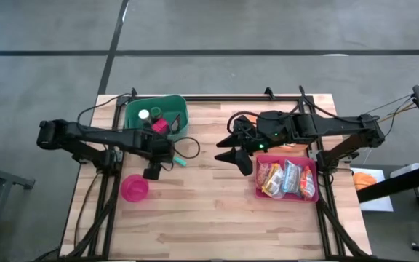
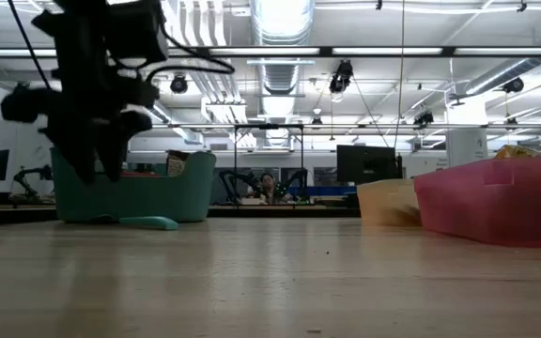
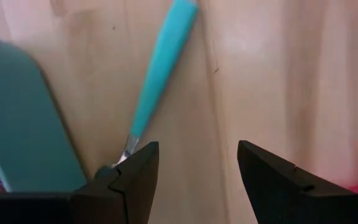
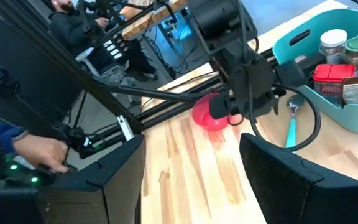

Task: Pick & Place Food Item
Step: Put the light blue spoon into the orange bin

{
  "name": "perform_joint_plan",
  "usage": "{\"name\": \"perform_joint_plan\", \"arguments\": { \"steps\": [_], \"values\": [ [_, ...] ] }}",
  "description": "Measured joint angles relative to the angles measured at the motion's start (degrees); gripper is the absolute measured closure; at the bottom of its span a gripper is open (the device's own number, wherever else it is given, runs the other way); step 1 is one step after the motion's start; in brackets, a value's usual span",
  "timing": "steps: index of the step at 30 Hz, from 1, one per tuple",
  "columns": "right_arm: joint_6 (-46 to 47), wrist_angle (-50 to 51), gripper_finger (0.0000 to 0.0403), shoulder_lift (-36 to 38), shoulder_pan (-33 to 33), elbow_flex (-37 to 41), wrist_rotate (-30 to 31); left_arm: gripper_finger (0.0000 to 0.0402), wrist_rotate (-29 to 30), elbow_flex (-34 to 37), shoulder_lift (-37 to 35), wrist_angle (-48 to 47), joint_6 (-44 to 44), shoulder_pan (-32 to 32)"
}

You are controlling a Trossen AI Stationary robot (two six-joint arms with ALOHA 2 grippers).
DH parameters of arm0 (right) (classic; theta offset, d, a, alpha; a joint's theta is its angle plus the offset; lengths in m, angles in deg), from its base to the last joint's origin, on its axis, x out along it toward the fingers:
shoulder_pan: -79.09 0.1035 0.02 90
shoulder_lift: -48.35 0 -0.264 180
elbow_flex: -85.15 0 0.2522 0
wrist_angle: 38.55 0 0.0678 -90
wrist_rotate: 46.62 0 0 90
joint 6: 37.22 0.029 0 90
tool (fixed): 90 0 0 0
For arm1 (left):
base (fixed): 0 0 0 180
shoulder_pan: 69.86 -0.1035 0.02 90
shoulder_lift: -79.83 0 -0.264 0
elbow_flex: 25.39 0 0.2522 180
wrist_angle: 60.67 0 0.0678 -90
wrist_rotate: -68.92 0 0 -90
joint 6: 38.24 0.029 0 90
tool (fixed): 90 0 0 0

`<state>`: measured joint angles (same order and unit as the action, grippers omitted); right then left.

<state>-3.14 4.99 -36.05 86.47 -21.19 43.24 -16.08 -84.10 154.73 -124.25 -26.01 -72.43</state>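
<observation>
Below, slim teal-handled spoon (image 3: 160, 68) on pale wood.

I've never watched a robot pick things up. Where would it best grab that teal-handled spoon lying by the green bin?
Probably mid-handle of the spoon, from straight above: it lies flat on the table, and the long thin handle fits between the open left gripper fingers if pinched across its width.

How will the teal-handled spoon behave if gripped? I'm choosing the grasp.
The teal-handled spoon looks rigid, so it likely won't flop. It lies flat on the wooden table, so fingers may struggle to get under it. The smooth handle might slip or pivot.
</observation>
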Motion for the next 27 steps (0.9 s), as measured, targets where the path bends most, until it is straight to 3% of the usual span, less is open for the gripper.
{"name": "perform_joint_plan", "arguments": {
  "steps": [14, 20, 27],
  "values": [
    [0.3, -0.1, 0.0147, 0.0, 0.3, 0.0, 0.0, 0.0185, 4.4, 8.7, 0.0, 11.2, 2.6, -2.5],
    [0.6, -0.2, 0.0147, 0.0, 0.3, 0.0, 0.0, 0.0185, -0.7, 8.6, 1.8, 12.0, 6.2, -7.1],
    [1.7, -0.3, 0.0147, 0.0, 0.3, 0.0, 0.0, 0.0185, -1.6, 8.5, 5.7, 14.8, 6.9, -9.2]
  ]
}}
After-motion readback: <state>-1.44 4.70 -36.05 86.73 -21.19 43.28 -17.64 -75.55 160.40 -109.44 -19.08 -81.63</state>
